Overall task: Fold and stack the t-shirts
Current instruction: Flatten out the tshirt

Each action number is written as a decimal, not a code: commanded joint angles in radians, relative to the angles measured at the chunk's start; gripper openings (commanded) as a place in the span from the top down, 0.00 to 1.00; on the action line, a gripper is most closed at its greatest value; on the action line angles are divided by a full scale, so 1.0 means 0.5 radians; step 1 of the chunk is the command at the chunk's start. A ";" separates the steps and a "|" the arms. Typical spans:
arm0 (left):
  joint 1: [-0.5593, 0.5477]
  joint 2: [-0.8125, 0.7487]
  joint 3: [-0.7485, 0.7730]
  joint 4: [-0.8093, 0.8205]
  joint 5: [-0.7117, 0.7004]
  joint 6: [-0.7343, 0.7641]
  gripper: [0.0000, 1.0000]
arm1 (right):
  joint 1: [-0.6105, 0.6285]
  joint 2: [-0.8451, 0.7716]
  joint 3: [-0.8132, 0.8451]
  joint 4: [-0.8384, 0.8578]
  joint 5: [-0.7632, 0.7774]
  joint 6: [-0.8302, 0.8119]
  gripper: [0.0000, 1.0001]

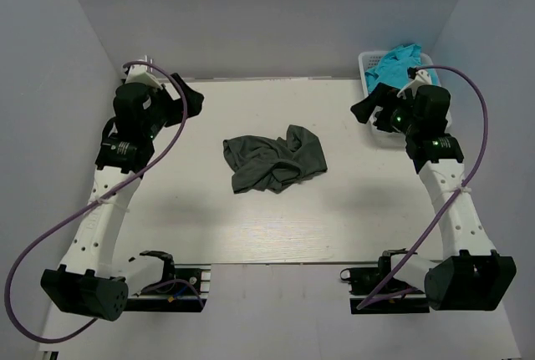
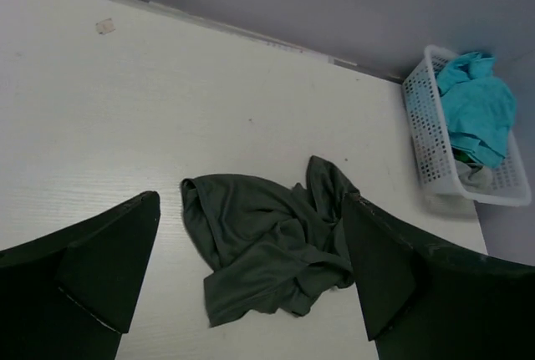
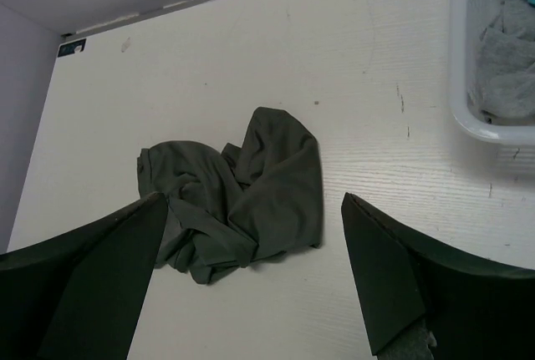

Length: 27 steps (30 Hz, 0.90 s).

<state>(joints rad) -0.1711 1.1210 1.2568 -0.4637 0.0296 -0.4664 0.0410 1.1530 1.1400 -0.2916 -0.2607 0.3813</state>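
Mid-tabletop: crumpled charcoal-grey cloth t-shirt [image 1: 274, 158], between both sets of jaws, touching neither.
Left jaws wide, empty; right jaws wide, empty. White wood-grain tabletop [image 1: 209, 218], grey walls [image 1: 267, 9].

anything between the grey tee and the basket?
Nothing; bare tabletop runs from the grey t-shirt to the white basket, clearest in the left wrist view.

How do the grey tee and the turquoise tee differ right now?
The grey t-shirt lies on the table, centre; the turquoise t-shirt sits in the white basket, far right. The grey one sprawls low; the turquoise one is heaped above the rim. Both are crumpled and unfolded.
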 commanded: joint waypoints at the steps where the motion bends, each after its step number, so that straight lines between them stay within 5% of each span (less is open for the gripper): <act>1: -0.011 -0.005 -0.050 0.105 0.119 -0.052 0.00 | -0.005 0.004 -0.059 -0.006 0.006 0.047 0.10; 8: -0.011 0.065 -0.289 0.060 0.355 -0.184 0.00 | -0.005 0.059 -0.274 0.120 0.023 0.102 0.10; 12: -0.051 0.185 -0.476 0.004 0.441 -0.212 0.00 | 0.050 0.176 -0.188 -0.021 0.083 -0.143 0.10; 22: -0.375 0.651 -0.719 -0.073 0.312 -0.230 0.00 | 0.360 0.507 -0.145 -0.138 0.485 -0.149 0.11; 27: -0.486 0.810 -0.771 0.013 0.196 -0.248 0.10 | 0.485 0.669 -0.123 -0.104 0.512 -0.085 0.14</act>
<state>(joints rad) -0.4011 1.5188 0.8829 -0.4919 0.1711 -0.5789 0.2592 1.4750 1.0351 -0.3466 -0.0425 0.3264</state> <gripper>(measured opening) 0.915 0.863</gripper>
